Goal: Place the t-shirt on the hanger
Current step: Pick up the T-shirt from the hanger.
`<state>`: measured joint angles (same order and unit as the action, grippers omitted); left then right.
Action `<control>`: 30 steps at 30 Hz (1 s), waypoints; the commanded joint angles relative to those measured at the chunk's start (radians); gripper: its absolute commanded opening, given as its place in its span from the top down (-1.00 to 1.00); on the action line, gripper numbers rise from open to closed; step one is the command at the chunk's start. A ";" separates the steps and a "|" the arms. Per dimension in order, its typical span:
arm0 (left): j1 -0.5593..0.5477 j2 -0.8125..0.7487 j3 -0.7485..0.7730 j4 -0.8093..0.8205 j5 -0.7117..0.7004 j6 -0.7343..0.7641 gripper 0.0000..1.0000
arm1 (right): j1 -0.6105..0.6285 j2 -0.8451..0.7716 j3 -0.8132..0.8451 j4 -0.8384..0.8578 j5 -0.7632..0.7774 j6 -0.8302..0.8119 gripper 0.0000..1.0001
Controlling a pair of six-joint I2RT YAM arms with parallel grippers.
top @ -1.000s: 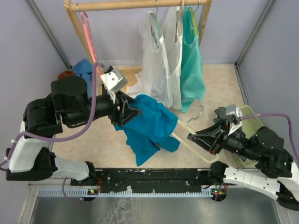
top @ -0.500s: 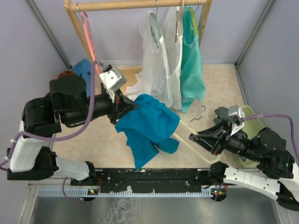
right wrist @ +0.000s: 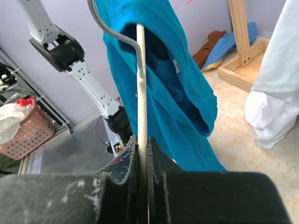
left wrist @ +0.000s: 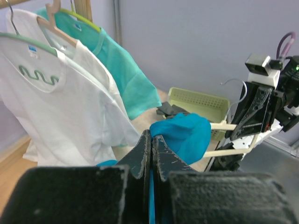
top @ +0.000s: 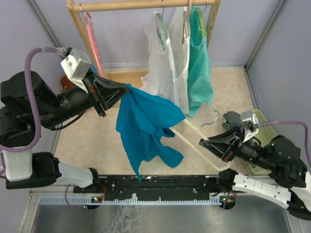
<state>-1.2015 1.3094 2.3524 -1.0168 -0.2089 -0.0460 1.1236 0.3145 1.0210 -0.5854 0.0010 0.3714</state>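
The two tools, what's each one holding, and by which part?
The left tool pinches the t-shirt by its upper edge; the right tool clamps the hanger on one cream bar.

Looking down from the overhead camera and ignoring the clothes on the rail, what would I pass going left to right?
left gripper → t-shirt → right gripper, clamped on the hanger → pale green basket

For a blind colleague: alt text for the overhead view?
The left gripper holds up the teal-blue t-shirt by one edge while the right gripper grips the cream hanger, its far end inside the shirt. Other tops hang on a wooden rack behind.
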 commanded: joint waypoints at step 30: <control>0.004 0.062 0.106 0.105 -0.054 0.041 1.00 | 0.004 -0.005 -0.066 0.249 0.002 -0.056 1.00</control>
<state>-1.2015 1.3754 2.4157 -0.9348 -0.2512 -0.0208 1.1236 0.1619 0.8726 -0.3294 -0.0235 0.3393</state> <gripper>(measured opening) 0.008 0.046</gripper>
